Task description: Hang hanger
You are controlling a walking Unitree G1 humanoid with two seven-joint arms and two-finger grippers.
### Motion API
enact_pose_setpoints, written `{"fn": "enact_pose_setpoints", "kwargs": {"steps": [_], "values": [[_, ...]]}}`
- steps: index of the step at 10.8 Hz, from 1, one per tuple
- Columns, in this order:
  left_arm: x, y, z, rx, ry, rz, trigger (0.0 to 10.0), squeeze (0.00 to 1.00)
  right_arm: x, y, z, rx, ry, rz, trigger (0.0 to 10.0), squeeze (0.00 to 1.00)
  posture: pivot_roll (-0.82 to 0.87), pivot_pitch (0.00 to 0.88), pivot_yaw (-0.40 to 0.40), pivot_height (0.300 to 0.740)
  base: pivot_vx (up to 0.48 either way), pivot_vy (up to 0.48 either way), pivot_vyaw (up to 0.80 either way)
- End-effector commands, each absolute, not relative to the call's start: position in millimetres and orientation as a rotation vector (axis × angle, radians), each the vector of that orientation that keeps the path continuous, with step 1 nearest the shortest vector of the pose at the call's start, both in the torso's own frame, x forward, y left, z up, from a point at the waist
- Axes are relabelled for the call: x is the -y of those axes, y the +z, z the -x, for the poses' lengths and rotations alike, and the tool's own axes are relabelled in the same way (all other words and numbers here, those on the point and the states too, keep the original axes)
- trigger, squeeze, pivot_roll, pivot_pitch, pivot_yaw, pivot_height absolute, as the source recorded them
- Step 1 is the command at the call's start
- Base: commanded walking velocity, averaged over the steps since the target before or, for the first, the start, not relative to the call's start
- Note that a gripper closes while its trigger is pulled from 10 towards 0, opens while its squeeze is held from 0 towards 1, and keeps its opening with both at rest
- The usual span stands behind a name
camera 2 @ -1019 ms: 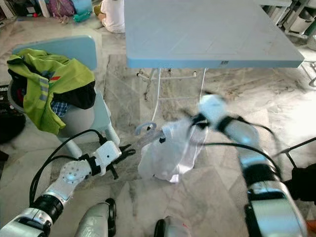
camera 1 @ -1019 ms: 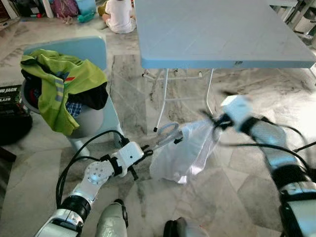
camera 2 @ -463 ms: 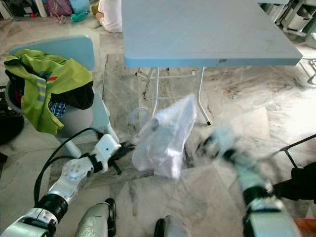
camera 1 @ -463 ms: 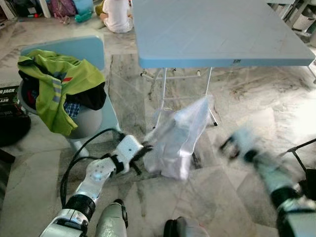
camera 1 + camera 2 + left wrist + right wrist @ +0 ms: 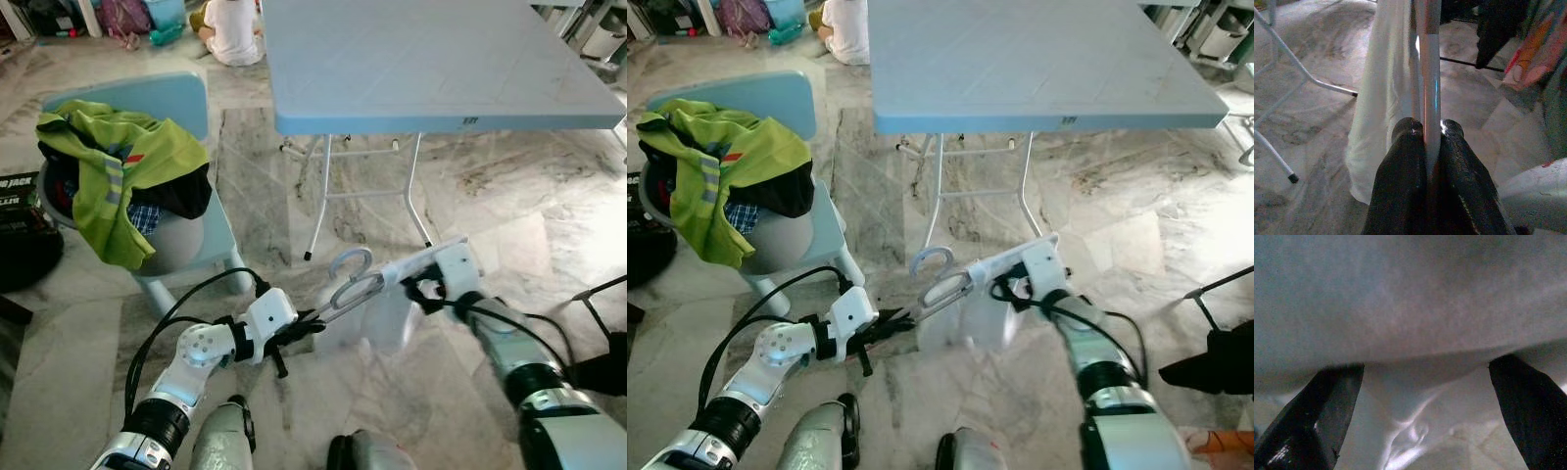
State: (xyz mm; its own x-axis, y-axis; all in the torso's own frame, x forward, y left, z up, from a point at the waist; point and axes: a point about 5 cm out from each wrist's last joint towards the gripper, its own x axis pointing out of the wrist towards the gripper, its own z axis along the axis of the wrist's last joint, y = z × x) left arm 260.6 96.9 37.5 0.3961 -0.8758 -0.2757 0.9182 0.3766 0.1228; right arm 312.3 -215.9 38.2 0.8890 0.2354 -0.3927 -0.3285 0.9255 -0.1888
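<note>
Your hanger [image 5: 364, 285] is hovering low over the marble floor [image 5: 490, 186], in front of the near edge of the blue surface [image 5: 431, 59], its silver hook curling upward and a pale, see-through garment [image 5: 377, 318] draping down from its bar. The garment is blurring in the head views, so you cannot make out its shape.

Your left hand [image 5: 1426, 131] is pinching one end of the hanger, its two black fingers [image 5: 1403, 166] pressing together on the thin bar, with the white cloth falling just beyond them. In the head view that left hand [image 5: 302, 331] is sitting low, near your knees.

Your right hand [image 5: 423, 292] is sitting at the other end of the hanger. In its wrist view the fingers [image 5: 1327, 411] are spreading wide apart, with pale cloth between and above them; you cannot tell whether they are touching it.

To your left a light blue chair [image 5: 181, 103] is carrying a heap of clothes, a lime-green vest [image 5: 118, 166] on top. A black box [image 5: 20, 191] at the far left is showing white letters, partly cut off but with the word "JACK" readable. A person in white [image 5: 235, 29] is sitting on the floor beyond the surface's far left corner.
</note>
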Motion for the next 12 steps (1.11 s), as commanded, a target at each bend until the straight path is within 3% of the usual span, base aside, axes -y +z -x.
{"fn": "enact_pose_setpoints", "kwargs": {"steps": [1,2,12], "values": [[-85,53,-261,-0.095,-1.211,-0.257,0.0,0.0,216,37,-313,-0.377,0.262,0.156,2.9,0.0,0.02,0.141,-0.063,0.74,0.0,0.0,0.0],[-85,59,-260,-0.097,-1.231,-0.251,0.0,0.0,215,38,-314,-0.37,0.26,0.116,0.0,0.0,0.02,0.14,-0.062,0.74,0.0,0.0,0.0],[-86,78,-272,-0.009,-1.141,-0.224,0.0,0.0,224,41,-317,-0.382,0.186,0.09,0.0,0.0,0.04,0.135,-0.068,0.74,0.0,0.0,0.0]]}}
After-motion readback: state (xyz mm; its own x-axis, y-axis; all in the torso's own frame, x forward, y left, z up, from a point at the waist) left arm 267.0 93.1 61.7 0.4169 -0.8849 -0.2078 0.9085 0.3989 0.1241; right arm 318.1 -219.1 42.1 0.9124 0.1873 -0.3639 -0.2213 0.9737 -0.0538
